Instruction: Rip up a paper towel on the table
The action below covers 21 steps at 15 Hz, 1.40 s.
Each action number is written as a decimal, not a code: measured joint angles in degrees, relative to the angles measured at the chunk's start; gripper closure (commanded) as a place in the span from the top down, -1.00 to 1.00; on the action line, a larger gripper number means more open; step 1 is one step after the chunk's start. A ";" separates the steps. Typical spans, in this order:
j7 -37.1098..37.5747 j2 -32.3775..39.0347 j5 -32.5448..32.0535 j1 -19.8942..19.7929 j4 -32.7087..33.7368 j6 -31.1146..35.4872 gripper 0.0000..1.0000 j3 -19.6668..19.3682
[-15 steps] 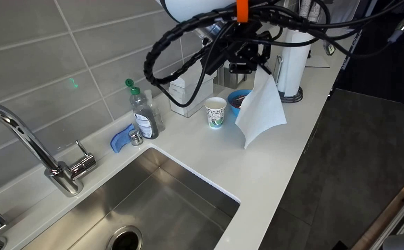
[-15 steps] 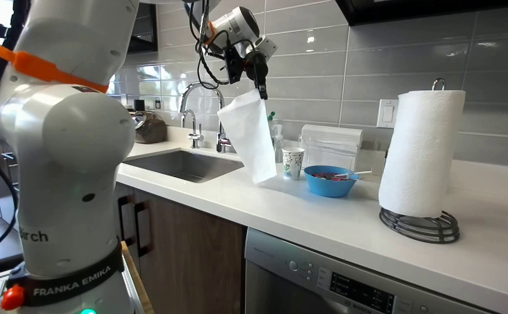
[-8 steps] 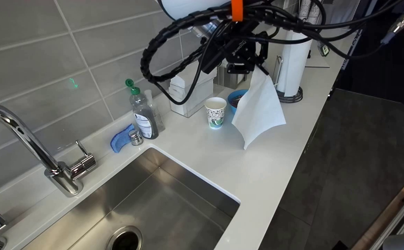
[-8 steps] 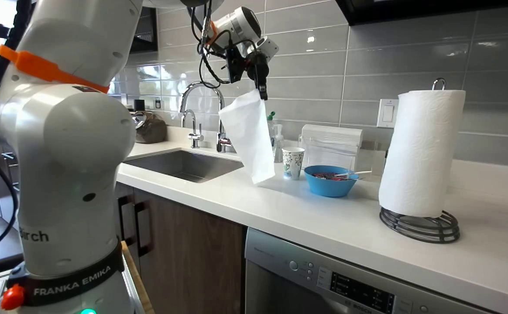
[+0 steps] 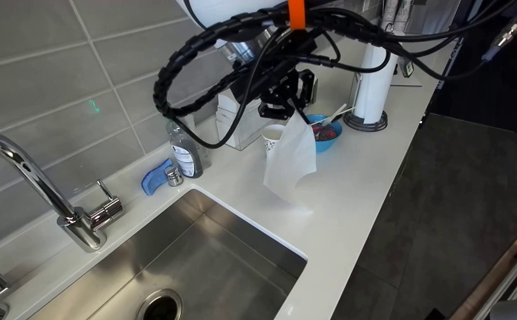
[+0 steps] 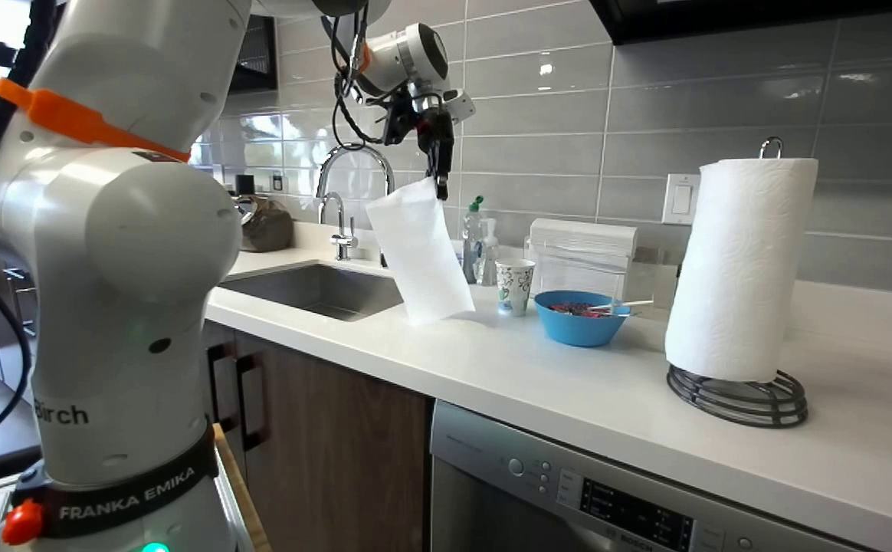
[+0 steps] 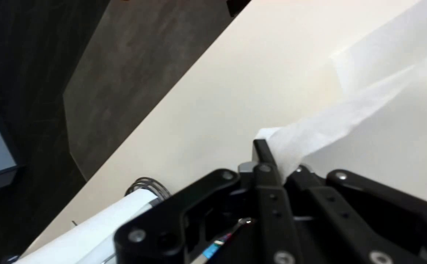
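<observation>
Wrist view: paper towel (image 7: 345, 113) clamped near corner in pincer (image 7: 282, 170), hung over tabletop (image 7: 199, 128), rest presumably left free for ripping.

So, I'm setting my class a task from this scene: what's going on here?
A robot arm holds up a sheet of paper towel, its hand shut on it near one corner. The towel hangs over the white countertop, apart from the white roll farther along it. A patterned cup and a blue bowl stand nearby. No clear tear shows in the towel, so the ripping up seems not yet done; whether its lower edge touches the countertop is hard to tell.
</observation>
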 measured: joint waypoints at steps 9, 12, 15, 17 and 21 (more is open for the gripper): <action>-3.05 0.54 8.81 -1.33 -2.48 28.25 -1.00 -1.24; -1.48 -0.69 8.90 -2.41 -5.26 39.21 -1.00 -1.36; 1.13 -3.23 8.91 -2.48 -9.17 49.24 -1.00 -2.90; 3.11 -5.36 8.90 -2.49 -11.95 54.79 -1.00 -3.81; 7.40 -9.37 9.18 -2.69 -16.28 61.59 -1.00 -4.65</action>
